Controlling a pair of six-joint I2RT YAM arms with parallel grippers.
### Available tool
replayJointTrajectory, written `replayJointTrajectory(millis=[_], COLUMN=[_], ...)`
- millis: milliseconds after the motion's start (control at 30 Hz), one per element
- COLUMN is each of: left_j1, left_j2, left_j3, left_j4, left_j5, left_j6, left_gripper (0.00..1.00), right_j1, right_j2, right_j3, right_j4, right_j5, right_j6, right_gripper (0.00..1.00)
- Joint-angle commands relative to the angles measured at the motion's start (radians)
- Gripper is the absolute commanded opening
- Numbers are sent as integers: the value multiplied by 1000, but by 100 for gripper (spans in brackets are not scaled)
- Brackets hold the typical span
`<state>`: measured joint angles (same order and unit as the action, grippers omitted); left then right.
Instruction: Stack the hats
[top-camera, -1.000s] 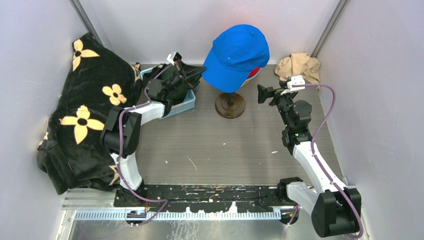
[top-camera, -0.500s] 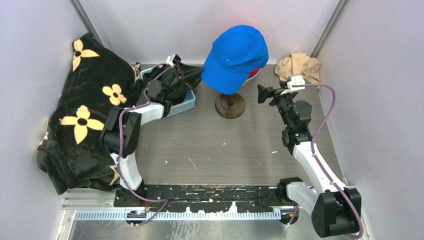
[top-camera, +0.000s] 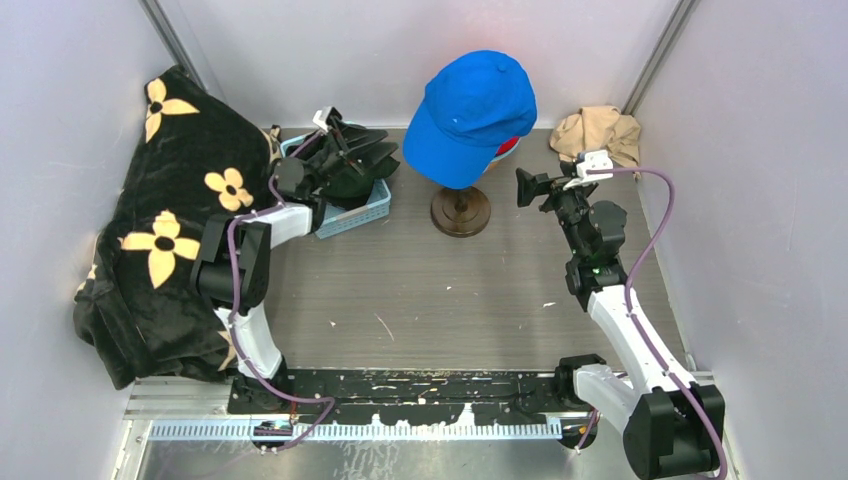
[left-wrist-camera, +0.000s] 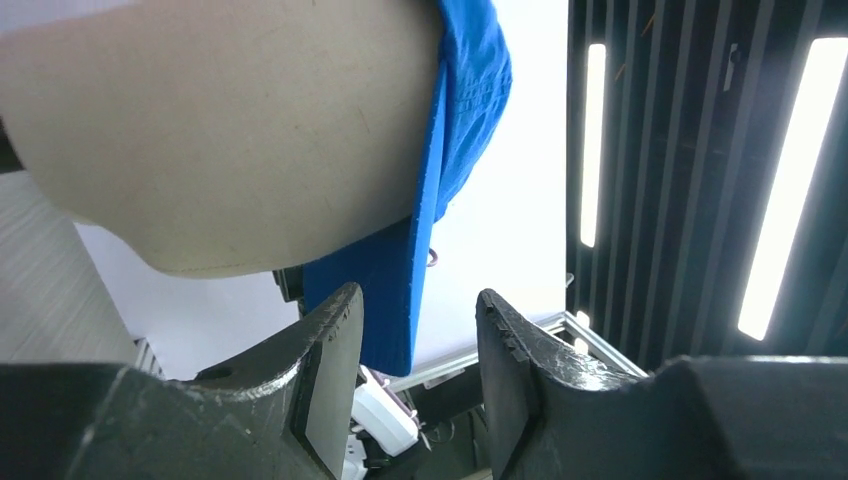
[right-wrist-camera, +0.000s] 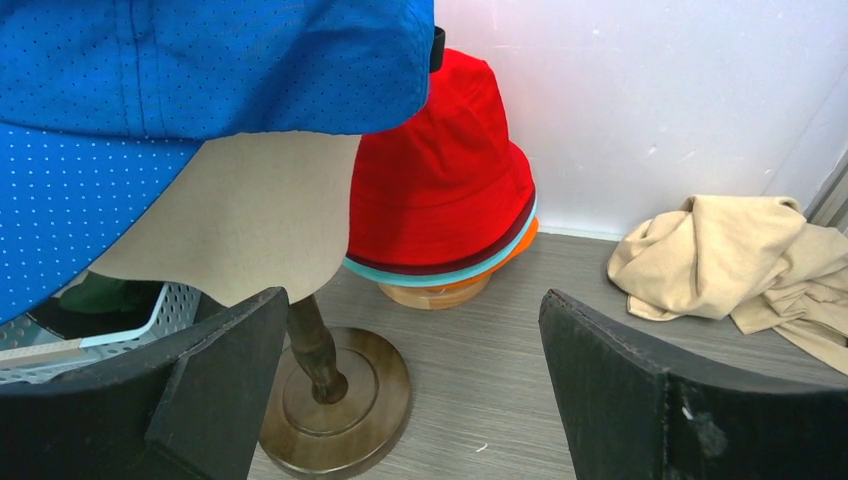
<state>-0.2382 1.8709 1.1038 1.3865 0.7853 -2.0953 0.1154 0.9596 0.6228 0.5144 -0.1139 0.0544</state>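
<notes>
A blue baseball cap (top-camera: 470, 112) sits on the cream head form (right-wrist-camera: 240, 220), which stands on a dark wooden stand (top-camera: 460, 210) at mid-back. Its brim (left-wrist-camera: 395, 290) points down toward my left gripper (top-camera: 388, 152). That gripper (left-wrist-camera: 420, 335) is open, with the brim's tip showing in the gap close to the left finger but not pinched. Behind the stand a red bucket hat (right-wrist-camera: 440, 180) tops a teal and an orange one on a wooden base. My right gripper (right-wrist-camera: 410, 300) hangs wide open and empty, right of the stand (right-wrist-camera: 335, 395).
A light blue basket (top-camera: 360, 212) with dark fabric inside sits under my left arm. A black blanket with yellow flowers (top-camera: 165, 235) fills the left side. A beige rag (top-camera: 597, 132) lies crumpled in the back right corner. Walls close in on three sides.
My left gripper has gone from shut to open and pulled back leftward, away from the blue cap's brim. The cap stays on the head form. The right arm has not moved.
</notes>
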Motion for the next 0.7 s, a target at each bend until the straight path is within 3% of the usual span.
replayJointTrajectory(millis=[0,367,567,667], left_j1=[82,185,197,202], left_j2=[-57,80,55,-7], left_j3=[-4,143,157,171], left_j4=[43,-20,-278,-604], left_j5=[84,177,172,156], left_j6=[-418,-247,53,302], left_gripper=[46,45,42,42], right_j1=[-3,-4,-4,-4], right_j2=[-22,18,-4,-1], right_j3=[78,272,297,308], right_j4=[-13,-307,-329,-336], right_j5=[11,0,-4,-9], right_j6=[20,89,108,119], right_gripper=[100,100,100,100])
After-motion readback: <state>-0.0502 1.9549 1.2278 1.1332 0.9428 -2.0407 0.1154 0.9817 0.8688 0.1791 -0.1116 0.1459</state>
